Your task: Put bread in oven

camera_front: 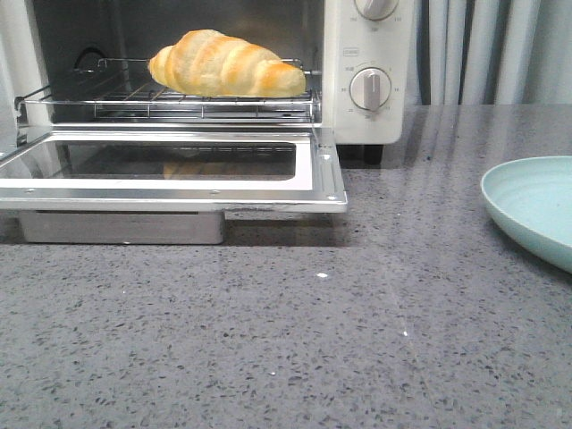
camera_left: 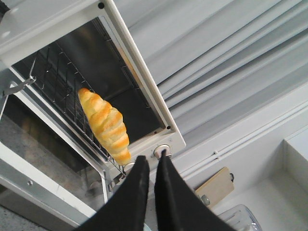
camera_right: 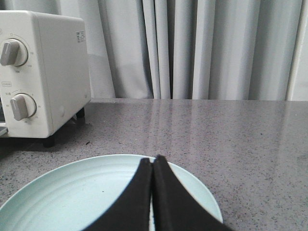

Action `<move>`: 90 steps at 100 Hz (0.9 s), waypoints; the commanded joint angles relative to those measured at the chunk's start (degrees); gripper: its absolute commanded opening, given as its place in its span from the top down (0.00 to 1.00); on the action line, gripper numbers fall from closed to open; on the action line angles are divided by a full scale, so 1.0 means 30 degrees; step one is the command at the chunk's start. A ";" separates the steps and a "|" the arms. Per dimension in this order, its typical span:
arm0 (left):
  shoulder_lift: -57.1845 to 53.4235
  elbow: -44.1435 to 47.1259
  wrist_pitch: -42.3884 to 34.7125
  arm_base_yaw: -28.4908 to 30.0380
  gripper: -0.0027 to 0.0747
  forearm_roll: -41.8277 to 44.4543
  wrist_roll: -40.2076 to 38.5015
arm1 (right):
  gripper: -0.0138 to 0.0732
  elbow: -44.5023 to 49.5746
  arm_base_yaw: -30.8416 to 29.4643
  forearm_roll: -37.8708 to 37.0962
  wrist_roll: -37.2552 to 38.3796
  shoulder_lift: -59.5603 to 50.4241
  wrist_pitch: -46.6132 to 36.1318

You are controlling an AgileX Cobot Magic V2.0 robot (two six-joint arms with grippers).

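Resting on the oven (camera_front: 357,98) rack, bread (camera_front: 225,64); both jaws seemingly clenched (empty).

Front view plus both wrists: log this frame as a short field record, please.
bread: lying on the wire rack
oven: door dropped open, wire rack slid partly out
plate: pale green, bare, right of the oven
left gripper: fingers nearly together, holding nothing
right gripper: fingers together, above the plate
task state: bread in the oven, door not yet closed

You see a pale blue plate (camera_front: 536,210) on the grey speckled counter (camera_front: 357,340), with grey curtains (camera_right: 216,48) behind that counter.
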 commanded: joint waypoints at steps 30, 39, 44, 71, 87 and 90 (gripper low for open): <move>0.0384 -0.0490 0.4395 0.0326 0.99 2.6551 -1.9707 | 0.89 0.0204 -0.0069 0.0026 -0.0171 -0.0461 -0.1399; 0.0245 -0.0368 0.4278 0.1643 0.99 2.9063 -1.9560 | 0.89 0.0204 -0.0069 0.0026 -0.0171 -0.0461 -0.1399; 0.0014 -0.0187 0.3989 0.2594 0.99 2.9230 -1.8204 | 0.89 0.0204 -0.0069 0.0026 -0.0171 -0.0461 -0.1399; -0.0588 0.0614 0.2112 0.8009 0.99 2.9519 -1.2816 | 0.89 0.0204 -0.0069 0.0026 -0.0171 -0.0461 -0.1399; -0.0588 0.0699 0.2054 0.8935 0.99 3.1716 -1.1516 | 0.89 0.0204 -0.0069 0.0026 -0.0171 -0.0461 -0.1399; -0.0588 0.0736 0.2054 0.9082 0.99 3.1754 -1.1315 | 0.89 0.0204 -0.0069 0.0026 -0.0171 -0.0461 -0.1399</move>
